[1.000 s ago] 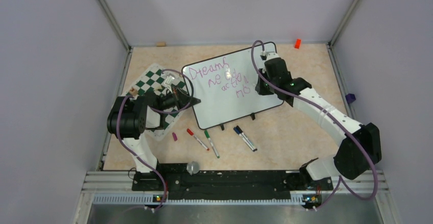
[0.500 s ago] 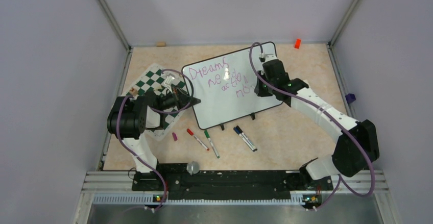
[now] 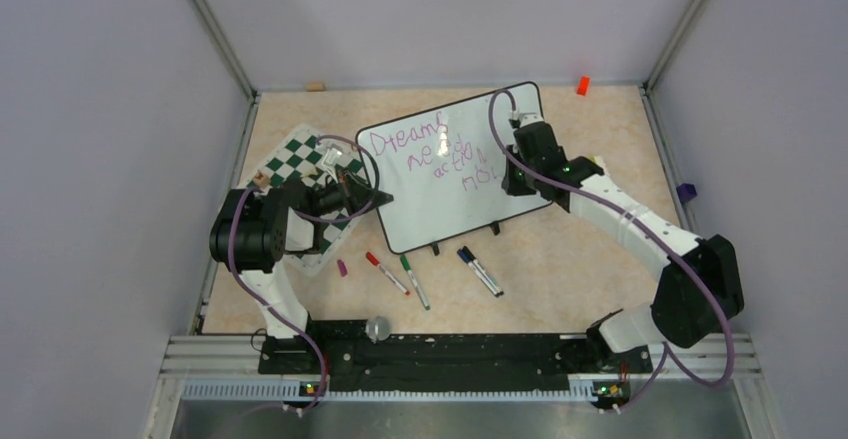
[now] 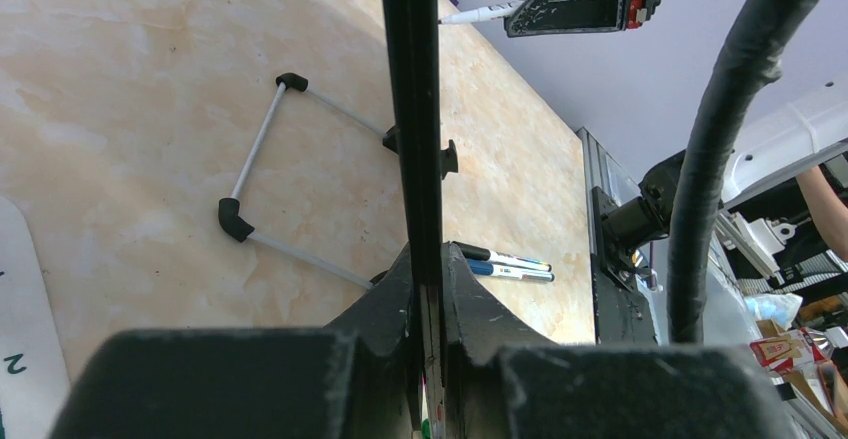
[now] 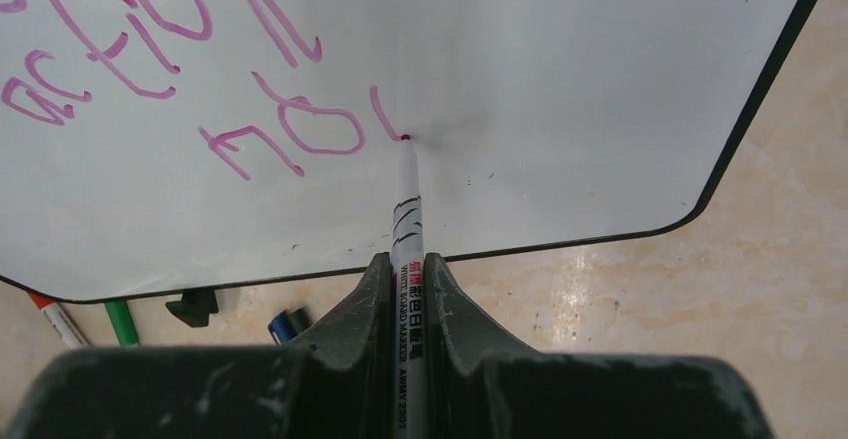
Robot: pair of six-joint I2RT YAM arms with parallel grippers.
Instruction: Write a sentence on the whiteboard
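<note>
So, partway done: the sentence [image 5: 150,69] runs four slanted lines down the whiteboard [image 5: 560,79], propped on the counter [image 3: 560,249]. Right jaws clamp the marker [image 5: 405,204], tip touching mid-word. Left jaws pinch the board's frame. More letters probably left.

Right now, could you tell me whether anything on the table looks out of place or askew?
The whiteboard sits at an angle, and its sentence steps down to the right. A loose purple cap lies by the chess mat.
</note>
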